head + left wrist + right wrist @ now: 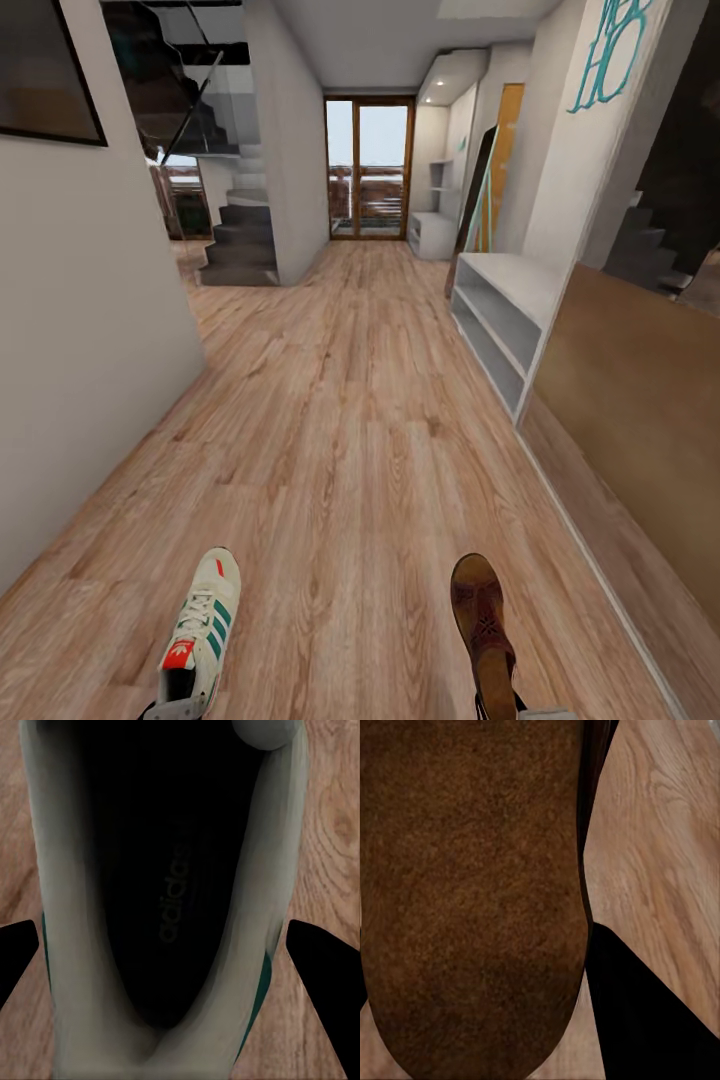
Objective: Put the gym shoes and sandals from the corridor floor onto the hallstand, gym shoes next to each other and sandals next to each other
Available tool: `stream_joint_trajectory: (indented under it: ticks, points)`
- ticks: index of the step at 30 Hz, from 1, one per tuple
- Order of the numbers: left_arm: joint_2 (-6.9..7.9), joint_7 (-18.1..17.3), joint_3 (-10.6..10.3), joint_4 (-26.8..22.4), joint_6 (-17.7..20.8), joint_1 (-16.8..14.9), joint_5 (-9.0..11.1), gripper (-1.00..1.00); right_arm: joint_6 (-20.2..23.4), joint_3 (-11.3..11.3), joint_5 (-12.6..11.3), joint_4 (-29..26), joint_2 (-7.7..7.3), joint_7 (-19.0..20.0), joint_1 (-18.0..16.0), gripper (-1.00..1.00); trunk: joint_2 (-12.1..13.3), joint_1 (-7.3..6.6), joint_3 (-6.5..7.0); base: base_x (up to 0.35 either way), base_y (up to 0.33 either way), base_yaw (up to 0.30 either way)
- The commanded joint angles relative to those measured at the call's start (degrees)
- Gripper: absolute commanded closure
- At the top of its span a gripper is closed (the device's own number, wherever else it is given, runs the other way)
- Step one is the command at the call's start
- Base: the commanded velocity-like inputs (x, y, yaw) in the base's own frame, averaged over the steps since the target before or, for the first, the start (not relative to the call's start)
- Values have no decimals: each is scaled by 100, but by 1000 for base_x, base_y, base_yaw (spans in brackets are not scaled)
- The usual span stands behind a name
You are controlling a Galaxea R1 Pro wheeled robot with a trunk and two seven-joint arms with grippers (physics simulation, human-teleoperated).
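Currently the head camera is looking down a long corridor. The corridor floor (350, 400), light brown wood-plank laminate with visible grain, is running from the 6 o'clock edge toward a glazed door (368, 165) at 12 o'clock, through which daylight is showing. A plain pale wall (90, 300) is bounding the floor at 9 o'clock, with a dark framed panel (45, 70) hanging on it at 10 o'clock. A dark staircase (235, 235) is rising at 11 o'clock beyond a pale partition.

The hallstand (505, 300), a pale grey low bench with two open shelf rows, is standing against the right-hand wall at 2 o'clock. Its tall back panel is carrying teal lettering (610, 50) at 1 o'clock. A brown board (640, 400) is occupying the wall at 3 o'clock.

One gym shoe (205, 625) is sitting at 7 o'clock in the head view, toe pointing up the corridor. In the left wrist view the same shoe is showing its dark insole, with the dark fingers (322, 975) of the left gripper (180, 967) flanking both sides of its heel, closed on the shoe.

One sandal (483, 625) is sitting at 5 o'clock, well apart from the gym shoe. In the right wrist view its brown footbed is lying close to the lens, with one dark finger (652, 1020) beside it; whether the right gripper is spread or pinching cannot be told.
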Motion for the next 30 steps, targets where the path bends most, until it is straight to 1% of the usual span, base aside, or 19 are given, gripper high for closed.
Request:
stream_joint_trajectory:
  ticks: [1, 30]
  points:
    - [1, -25, -2, 3, -14, -3, 50, 100, -15, -29, 44, 1, 7, -1, 0, 100, -2, 2, -5, 334, 0, 0]
    - [1, -25, -2, 3, -14, -3, 50, 100, -18, -35, 35, -3, 7, -14, -3, 100, -2, 2, -5, 334, 0, 0]
